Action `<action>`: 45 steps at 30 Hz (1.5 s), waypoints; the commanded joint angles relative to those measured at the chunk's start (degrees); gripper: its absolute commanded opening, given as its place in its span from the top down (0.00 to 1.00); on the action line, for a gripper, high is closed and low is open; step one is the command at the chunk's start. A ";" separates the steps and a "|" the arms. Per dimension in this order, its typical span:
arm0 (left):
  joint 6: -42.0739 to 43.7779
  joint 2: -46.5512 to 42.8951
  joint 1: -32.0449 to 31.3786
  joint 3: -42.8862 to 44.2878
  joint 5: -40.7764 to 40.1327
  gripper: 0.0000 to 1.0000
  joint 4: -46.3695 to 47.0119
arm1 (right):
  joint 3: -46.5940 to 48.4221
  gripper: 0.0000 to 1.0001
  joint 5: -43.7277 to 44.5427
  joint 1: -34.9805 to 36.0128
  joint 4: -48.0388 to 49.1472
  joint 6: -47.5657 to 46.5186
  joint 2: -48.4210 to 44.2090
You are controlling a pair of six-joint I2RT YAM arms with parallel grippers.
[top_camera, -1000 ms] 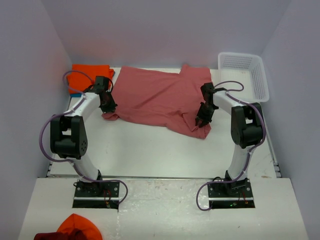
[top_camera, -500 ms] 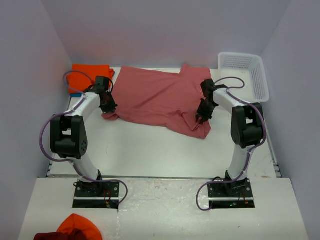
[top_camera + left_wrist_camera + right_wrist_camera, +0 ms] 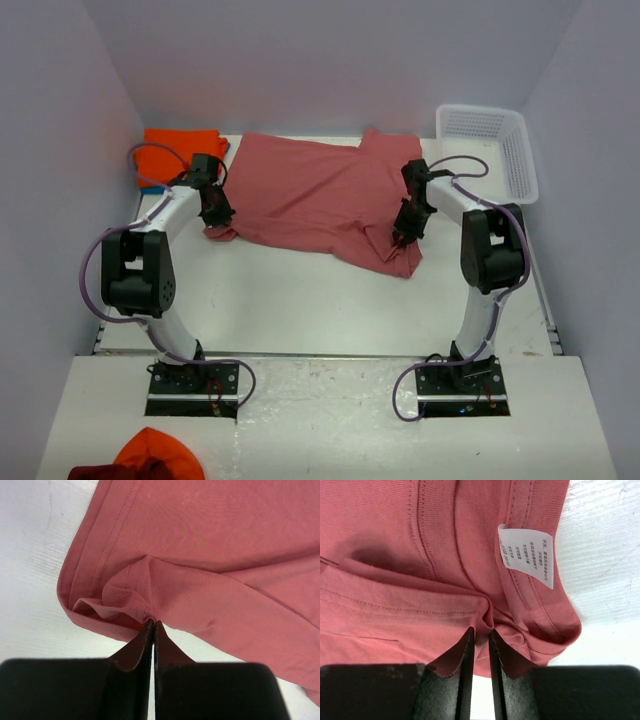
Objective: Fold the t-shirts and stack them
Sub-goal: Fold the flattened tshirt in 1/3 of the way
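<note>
The white table (image 3: 300, 300) fills the middle of the scene. The salmon-red t-shirt (image 3: 310, 195) lies spread across its far half, mostly flat, with its left corner and its near right corner both bunched up.

The left arm (image 3: 135, 270) reaches from its near base to the shirt's left corner. The right arm (image 3: 492, 250) reaches to the shirt's near right corner.

A white lattice basket (image 3: 505, 150) stands at the far right corner of the table, apart from the shirt. The orange t-shirt (image 3: 175, 150) lies folded at the far left corner, just left of the salmon one. A sliver of teal-blue cloth (image 3: 150, 188) shows at its near edge.

The left gripper (image 3: 152, 623) has its fingers pressed together, pinching a puckered fold of the salmon shirt near its hemmed corner. The cloth rises in a small peak at the fingertips.

The right gripper (image 3: 481, 632) has its fingers drawn close, a narrow slit between them, and a gathered fold of the same shirt is caught at their tips beside the stitched hem.

A small white tag (image 3: 526, 555) with printed text lies on the cloth just far and right of those fingertips.
</note>
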 commanded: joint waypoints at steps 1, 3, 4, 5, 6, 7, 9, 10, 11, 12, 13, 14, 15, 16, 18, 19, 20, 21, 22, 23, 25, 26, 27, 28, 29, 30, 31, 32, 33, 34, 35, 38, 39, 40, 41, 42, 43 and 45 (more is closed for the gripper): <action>0.67 0.43 -0.30 0.02 0.32 1.00 1.39 | 2.04 0.82 -1.04 -0.17 0.04 -0.12 1.04; 0.76 0.52 -0.30 -0.07 0.41 1.00 1.39 | 2.40 0.86 -1.12 -0.34 -0.05 -0.12 1.40; 0.68 0.43 -0.30 -0.16 0.24 1.00 1.65 | 2.66 0.89 -1.12 -0.34 0.04 -0.12 1.75; 0.67 0.34 -0.30 -0.16 0.06 1.00 1.57 | 3.10 0.91 -0.95 -0.34 0.21 -0.21 1.75; 0.76 0.34 -0.30 -0.25 -0.29 1.00 1.56 | 3.62 0.95 -0.77 -0.34 0.22 -0.29 1.93; 0.94 0.43 -0.30 -0.25 -0.29 1.00 1.48 | 4.24 0.98 -0.51 -0.34 -0.05 -0.30 2.19; 1.11 0.34 -0.30 0.01 -1.17 1.00 1.30 | 5.65 1.00 0.36 -0.34 -0.14 -0.99 1.41; 1.03 0.26 -0.30 0.28 -1.43 1.00 1.04 | 6.52 1.00 0.80 -0.34 -0.14 -1.35 1.05; 1.11 0.17 -0.30 0.80 -1.61 1.00 0.86 | 6.88 1.00 1.24 -0.34 0.04 -2.05 0.61; 1.20 0.08 -0.30 1.07 -2.39 1.00 0.69 | 7.05 1.00 1.68 -0.34 0.30 -2.66 0.17; 1.20 -0.18 -0.30 1.07 -3.01 1.00 0.69 | 7.75 1.00 2.73 -0.34 0.48 -4.58 -0.35; 1.20 -0.88 -0.30 0.81 -3.54 1.00 0.69 | 8.11 1.00 2.92 -0.34 1.00 -5.82 -1.31; 1.03 -1.23 -0.38 0.63 -4.50 1.00 0.69 | 8.11 1.00 4.22 -0.34 1.62 -7.14 -2.02; 1.20 -1.59 -0.39 0.54 -4.77 1.00 0.69 | 7.68 1.00 4.50 -0.34 2.67 -10.02 -3.07; 1.03 -2.20 -0.39 0.98 -5.83 1.00 0.16 | 6.18 1.00 5.99 -0.34 4.43 -11.80 -5.80; 0.77 -2.73 -0.39 0.98 -6.09 1.00 0.33 | 5.74 1.00 6.26 -0.34 4.96 -12.24 -6.59; 0.50 -2.91 -0.39 0.98 -6.44 1.00 0.33 | 5.74 1.00 5.82 -0.34 5.66 -12.68 -7.21; 0.76 -2.91 -0.39 1.16 -6.36 1.00 0.51 | 5.82 1.00 5.82 -0.26 5.66 -12.86 -8.26; 0.85 -3.00 -0.39 1.33 -6.53 1.00 0.42 | 5.83 1.00 5.82 0.09 6.10 -13.30 -8.88; 0.94 -3.08 -0.56 1.42 -6.62 1.00 0.34 | 5.04 1.00 6.43 0.36 7.58 -13.74 -9.67; 1.46 -3.70 -0.74 1.07 -6.27 1.00 1.03 | 2.50 1.00 7.49 0.71 9.78 -13.92 -12.74; 1.64 -3.87 -0.91 0.98 -5.92 1.00 1.04 | 1.44 1.00 7.05 0.80 11.01 -14.35 -13.71; 2.16 -4.22 -1.17 0.81 -5.40 1.00 1.04 | 0.47 1.00 6.61 0.89 13.55 -14.71 -15.28; 2.34 -4.66 -1.44 0.63 -5.56 1.00 1.47 | -1.36 1.00 7.04 1.06 14.27 -14.80 -16.08; 2.61 -5.36 -2.05 0.11 -5.74 1.00 1.74 | -2.95 1.00 7.14 1.15 17.76 -15.23 -17.22; 2.70 -5.63 -2.14 -0.16 -5.74 1.00 2.00 | -4.53 1.00 8.53 1.24 19.19 -15.15 -19.58; 2.78 -6.07 -2.23 -0.33 -5.92 1.00 2.00 | -6.81 1.00 8.89 1.33 20.33 -15.06 -20.56; 2.78 -6.25 -2.23 -0.68 -6.00 1.00 2.09 | -7.96 1.00 8.89 1.33 22.69 -15.24 -21.53; 3.05 -6.42 -2.32 -0.86 -6.44 1.00 2.09 | -9.10 1.00 8.11 1.33 23.93 -15.93 -22.50; 3.13 -6.86 -2.32 -0.95 -6.71 1.00 1.83 | -10.59 1.00 8.19 1.50 24.64 -16.11 -23.90; 3.14 -7.21 -2.23 -0.95 -6.80 1.00 1.65 | -11.04 1.00 8.45 1.59 25.26 -16.38 -24.43; 2.61 -9.40 -2.32 -2.08 -7.85 1.00 0.69 | -12.36 1.00 9.42 1.94 25.53 -17.17 -27.59; 2.35 -10.37 -2.23 -2.70 -7.68 1.00 0.69 | -12.98 1.00 9.34 2.12 25.70 -17.17 -28.91; 2.17 -12.55 -2.23 -3.32 -7.76 1.00 0.51 | -14.20 1.00 9.33 2.29 25.88 -17.17 -30.40; 1.65 -13.71 -2.23 -4.45 -8.02 1.00 0.34 | -14.56 1.00 9.68 2.64 25.71 -17.26 -33.29; 0.77 -14.76 -2.23 -4.81 -8.98 1.00 -0.88 | -14.91 1.00 10.21 2.99 25.36 -17.52 -34.71; 0.33 -16.69 -2.23 -4.99 -9.43 1.00 -1.50 | -15.09 1.00 10.74 3.61 24.83 -17.52 -36.11; -0.81 -18.46 -2.23 -4.56 -11.53 1.00 -4.48 | -14.65 1.00 12.32 4.31 22.20 -17.35 -40.07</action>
